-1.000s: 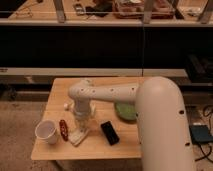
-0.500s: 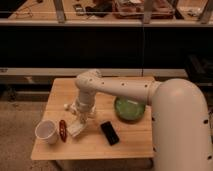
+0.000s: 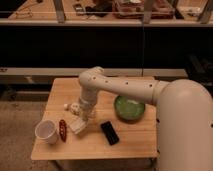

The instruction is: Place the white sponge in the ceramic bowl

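Note:
The white sponge point(image 3: 77, 125) is held above the wooden table point(image 3: 130, 137), left of centre. My gripper point(image 3: 81, 114) hangs from the white arm straight above it, at the sponge's far edge. The ceramic bowl point(image 3: 129, 108), green inside with a darker rim, sits to the right of the gripper, apart from the sponge. The arm's large white body fills the right side of the view and hides the table's right edge.
A white cup point(image 3: 46, 131) stands at the table's front left. A small red object point(image 3: 63, 129) lies between the cup and the sponge. A black flat device point(image 3: 110, 132) lies in front of the bowl. A dark counter with shelves runs behind the table.
The arm's big body has swung to the right, uncovering the bowl. The gripper has lifted the sponge.

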`<action>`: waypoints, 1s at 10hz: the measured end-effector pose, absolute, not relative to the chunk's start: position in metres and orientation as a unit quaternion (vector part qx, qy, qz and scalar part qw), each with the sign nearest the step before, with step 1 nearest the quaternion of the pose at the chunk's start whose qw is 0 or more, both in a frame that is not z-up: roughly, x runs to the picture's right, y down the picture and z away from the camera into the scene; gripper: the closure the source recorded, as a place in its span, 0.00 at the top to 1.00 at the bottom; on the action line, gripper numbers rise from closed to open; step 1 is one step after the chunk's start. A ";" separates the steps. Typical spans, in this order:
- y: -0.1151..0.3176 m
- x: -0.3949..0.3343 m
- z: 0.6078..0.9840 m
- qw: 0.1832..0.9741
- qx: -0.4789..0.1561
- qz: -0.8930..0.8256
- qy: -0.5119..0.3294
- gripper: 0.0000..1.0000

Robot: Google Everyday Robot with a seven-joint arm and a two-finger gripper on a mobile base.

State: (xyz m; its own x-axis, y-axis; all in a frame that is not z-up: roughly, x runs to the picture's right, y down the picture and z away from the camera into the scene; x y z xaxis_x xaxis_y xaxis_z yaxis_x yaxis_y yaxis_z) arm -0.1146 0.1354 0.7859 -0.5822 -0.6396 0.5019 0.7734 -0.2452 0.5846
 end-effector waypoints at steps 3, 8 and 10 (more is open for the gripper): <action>0.128 -0.091 0.797 0.467 -0.107 -0.784 -0.395 0.00; 0.076 0.052 0.828 0.595 -0.183 -0.736 -0.266 0.00; 0.055 0.087 0.825 0.643 -0.184 -0.710 -0.222 0.00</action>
State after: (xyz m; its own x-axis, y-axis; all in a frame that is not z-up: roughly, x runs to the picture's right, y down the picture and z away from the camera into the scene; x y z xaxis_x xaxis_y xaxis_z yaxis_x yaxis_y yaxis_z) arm 0.0865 0.0548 0.8248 -0.1055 -0.8308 0.5465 0.9941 -0.0744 0.0789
